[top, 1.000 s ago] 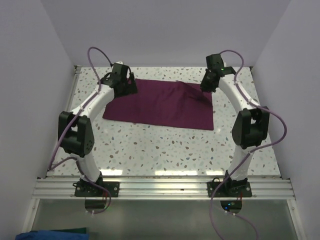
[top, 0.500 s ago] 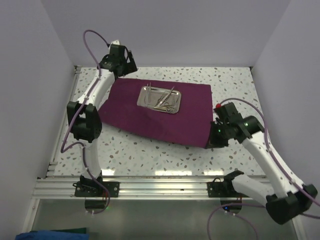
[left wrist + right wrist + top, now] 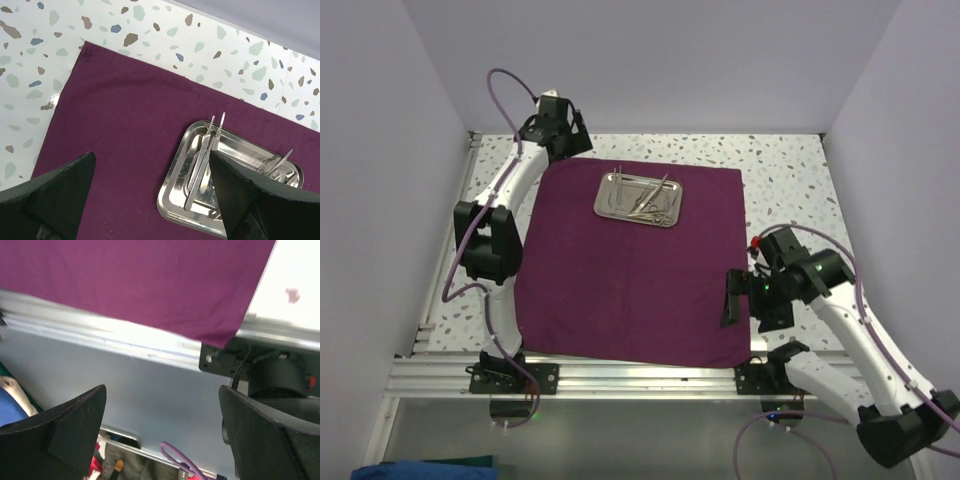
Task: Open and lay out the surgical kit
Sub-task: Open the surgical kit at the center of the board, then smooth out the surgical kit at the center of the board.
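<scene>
Cloth wrap is laid flat and spread out on the speckled table. Steel tray is set on the far part of the cloth, with thin silver instruments lying in it. Left gripper is held above the far left cloth corner, fingers spread, nothing gripped. Right gripper is seen by the near right cloth corner, fingers spread wide, nothing between them.

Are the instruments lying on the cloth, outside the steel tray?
No, the instruments all rest in the steel tray, which sits on the cloth.
</scene>
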